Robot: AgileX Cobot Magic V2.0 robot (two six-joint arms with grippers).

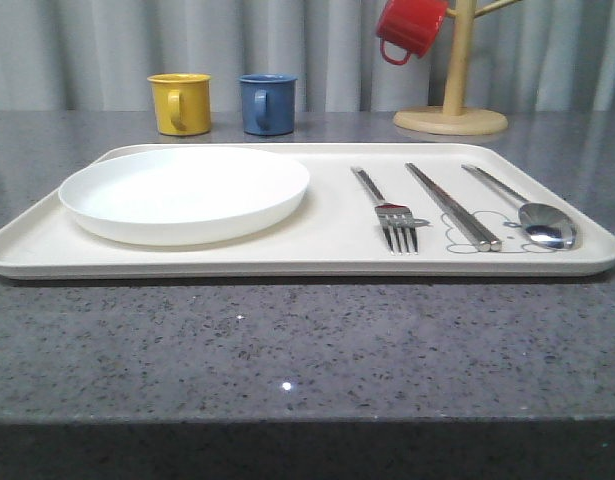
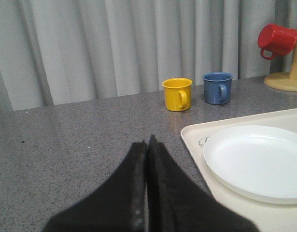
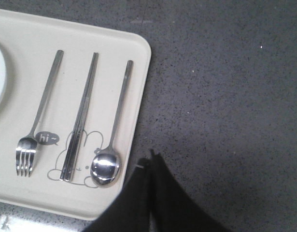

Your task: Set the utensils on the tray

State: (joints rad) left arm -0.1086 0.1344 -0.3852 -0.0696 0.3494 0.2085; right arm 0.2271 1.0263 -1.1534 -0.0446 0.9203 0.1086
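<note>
Fork (image 1: 396, 213), chopsticks (image 1: 452, 206) and spoon (image 1: 535, 213) lay side by side on the tray (image 1: 327, 255), right of the plate (image 1: 184, 193). Left tool (image 2: 147, 145) and right tool (image 3: 151, 157) were both pressed together, empty, over the grey surface (image 1: 287, 350).

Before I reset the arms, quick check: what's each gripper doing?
Left gripper: closed, holding nothing, over the bare counter.
Right gripper: closed, empty, beside the tray.

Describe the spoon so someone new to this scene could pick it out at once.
Find the cream tray on the grey table, with a white plate on its left half. Three silver utensils lie side by side on the right half. The spoon is the rightmost, beside the chopsticks, the only one ending in a round bowl.
</note>
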